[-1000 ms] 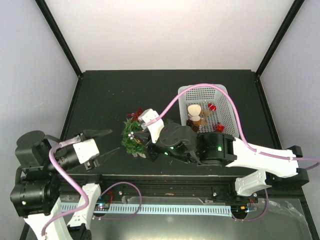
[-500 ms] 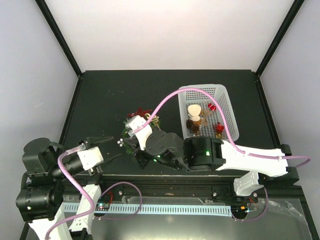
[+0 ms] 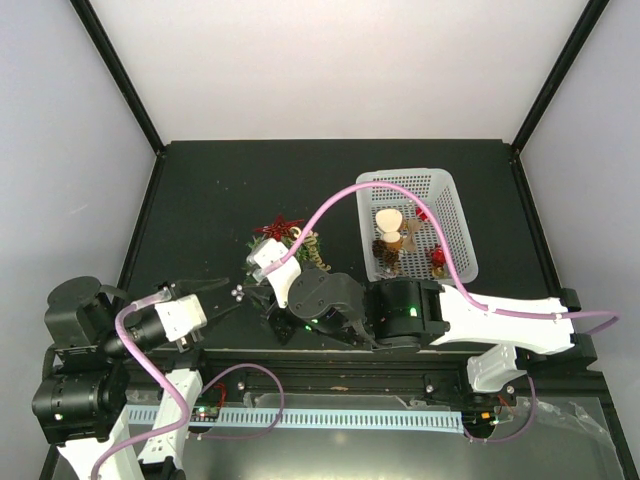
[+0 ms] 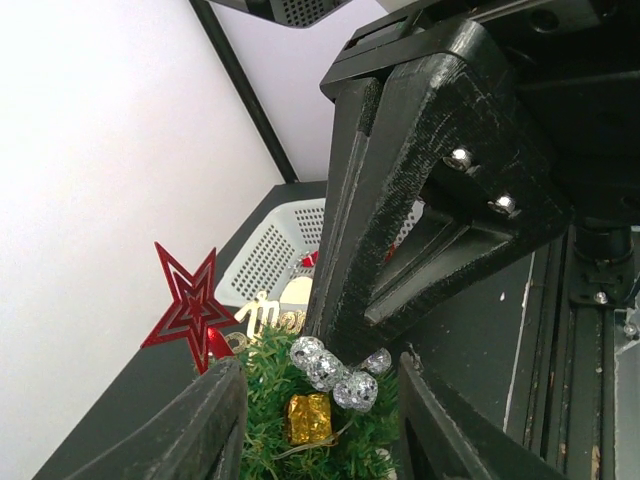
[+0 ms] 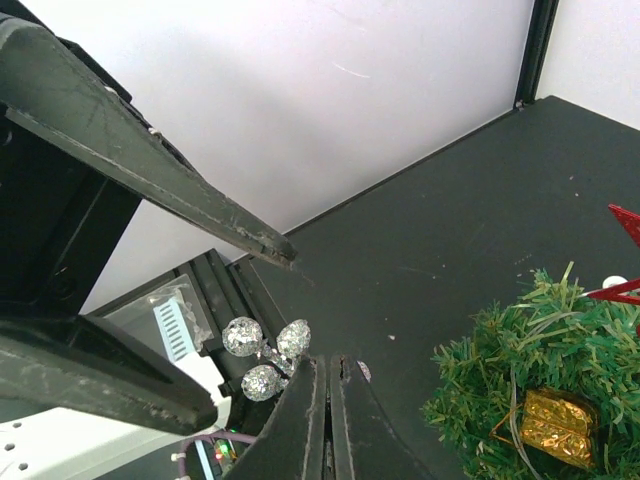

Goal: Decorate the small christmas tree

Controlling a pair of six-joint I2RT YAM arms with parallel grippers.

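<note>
Tree; baubles in closed end effector

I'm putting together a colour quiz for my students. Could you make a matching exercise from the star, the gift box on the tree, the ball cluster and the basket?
Things:
1. star
2. gift box
3. ball cluster
4. basket

Colours:
a. silver
b. white
c. red
d. gold

Pairs: 1-c, 2-d, 3-a, 4-b
</note>
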